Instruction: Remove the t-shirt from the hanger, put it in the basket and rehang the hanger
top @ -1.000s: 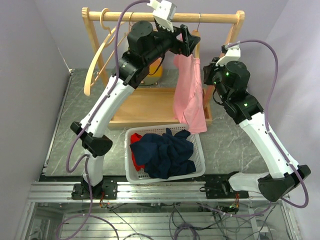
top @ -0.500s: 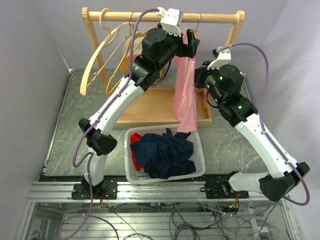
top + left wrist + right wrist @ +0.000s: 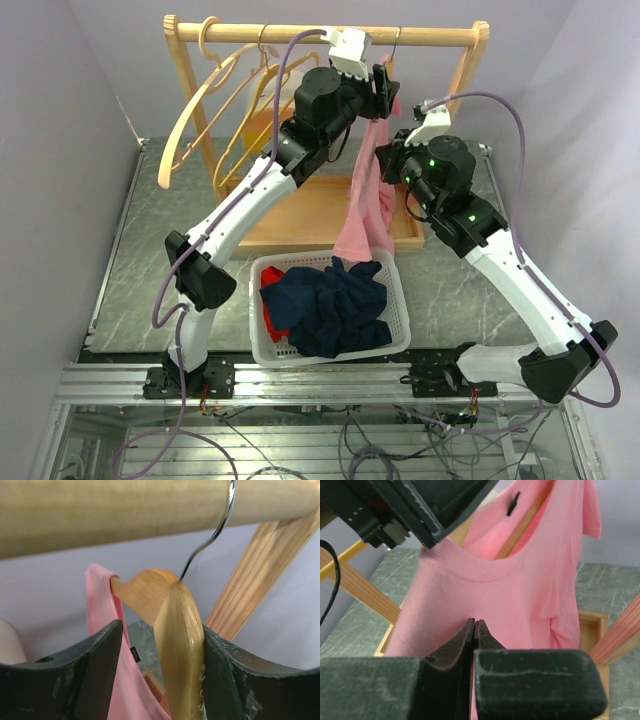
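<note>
A pink t-shirt [image 3: 365,200] hangs from a wooden hanger [image 3: 387,68] hooked on the rack's rail [image 3: 300,33]. My left gripper [image 3: 384,92] is up at the hanger's neck. In the left wrist view the jaws straddle the hanger [image 3: 176,630]: the right finger [image 3: 225,680] touches the wood, while the left finger [image 3: 95,670] stands apart with the t-shirt's collar [image 3: 102,610] in the gap. My right gripper [image 3: 386,160] is at the shirt's chest. Its fingertips [image 3: 474,622] are pressed together with pink fabric [image 3: 530,580] pinched between them.
Several empty wooden hangers [image 3: 205,110] hang at the left of the rail. The rack's wooden base tray [image 3: 290,215] lies below. A white basket [image 3: 400,300] holding dark blue and red clothes [image 3: 330,305] stands in front. Purple walls close in on both sides.
My left gripper moved down onto the hanger and its jaws narrowed around it. The right gripper shifted left and forward, and the t-shirt's lower part swung left.
</note>
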Motion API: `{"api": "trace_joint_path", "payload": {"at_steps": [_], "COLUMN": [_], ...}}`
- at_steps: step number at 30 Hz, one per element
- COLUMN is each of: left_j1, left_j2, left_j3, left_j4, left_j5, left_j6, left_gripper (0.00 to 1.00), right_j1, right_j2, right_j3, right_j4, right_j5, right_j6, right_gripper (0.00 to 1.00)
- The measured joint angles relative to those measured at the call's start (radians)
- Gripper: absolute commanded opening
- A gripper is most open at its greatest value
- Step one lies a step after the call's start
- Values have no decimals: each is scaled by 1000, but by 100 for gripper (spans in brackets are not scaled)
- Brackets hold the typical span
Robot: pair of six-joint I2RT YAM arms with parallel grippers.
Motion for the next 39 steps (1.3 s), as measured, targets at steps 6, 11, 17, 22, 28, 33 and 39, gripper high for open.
{"api": "trace_joint_path", "payload": {"at_steps": [6, 11, 17, 22, 28, 33, 39], "left_j1": [-3, -5, -17, -10, -8, 2, 49], "left_j2": [0, -4, -53, -118, -167, -210, -261], "left_j3": [-50, -88, -166, -250, -296, -341, -406], "left_j4": [47, 108, 156, 166, 165, 169, 195], "left_j5": [5, 13, 8, -48, -122, -177, -163], "left_j6": [2, 4, 44, 84, 139, 178, 180], "left_gripper": [51, 21, 7, 7, 7, 7, 7], "right_j1": [2, 2, 2, 2, 2, 2, 2], "right_j2": [-21, -57, -94, -113, -131, -143, -150], "right_j3": [-43, -68, -103, -128, -153, -173, -188], "right_j4": [-2, -1, -2, -2, -5, -9, -9], "right_j5": [8, 14, 18, 17, 16, 15, 11], "right_j6": [0, 0, 2, 5, 7, 8, 8], "right_gripper": [0, 0, 0, 0, 0, 0, 0]}}
